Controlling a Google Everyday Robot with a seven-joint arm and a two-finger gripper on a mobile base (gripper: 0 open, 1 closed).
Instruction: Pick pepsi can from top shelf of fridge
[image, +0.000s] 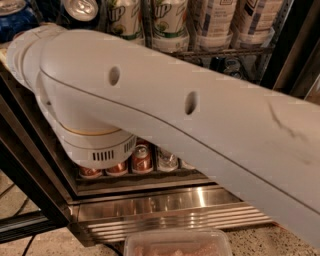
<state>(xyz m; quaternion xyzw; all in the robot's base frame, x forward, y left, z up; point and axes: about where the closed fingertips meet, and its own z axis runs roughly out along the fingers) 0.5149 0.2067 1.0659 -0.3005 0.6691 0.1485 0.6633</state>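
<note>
At 9 o'clock a black door frame (20, 165) slants down the left edge, over a speckled floor (15, 200). In the 10 o'clock corner sits a dark-blue can with a silver top, which looks like the pepsi can (12, 24). Only its upper part shows, so I cannot tell what supports it. Just to its right, at 11 o'clock, is another silver can top (80, 7).

The white arm (200, 120) crosses nearly the whole view, running from a round vented joint (92, 145) at 8 o'clock to the 4 o'clock corner. The tool is out of sight past the arm's end at 10 o'clock, so I cannot tell how far open it is or whether it holds anything.

At 12 o'clock two green-and-white cans (170, 22) stand side by side. Pale containers (215, 20) stand to their right at 1 o'clock on a dark wire rack (225, 51).

Below the arm at 6 o'clock, red cans (142, 157) line a lower rack, with a clear bottle (167, 160) just beside them. Under these run the fridge (150, 200) frame of stainless steel and its ribbed base grille (175, 222). A clear plastic tub (177, 244) sits at the bottom edge.
</note>
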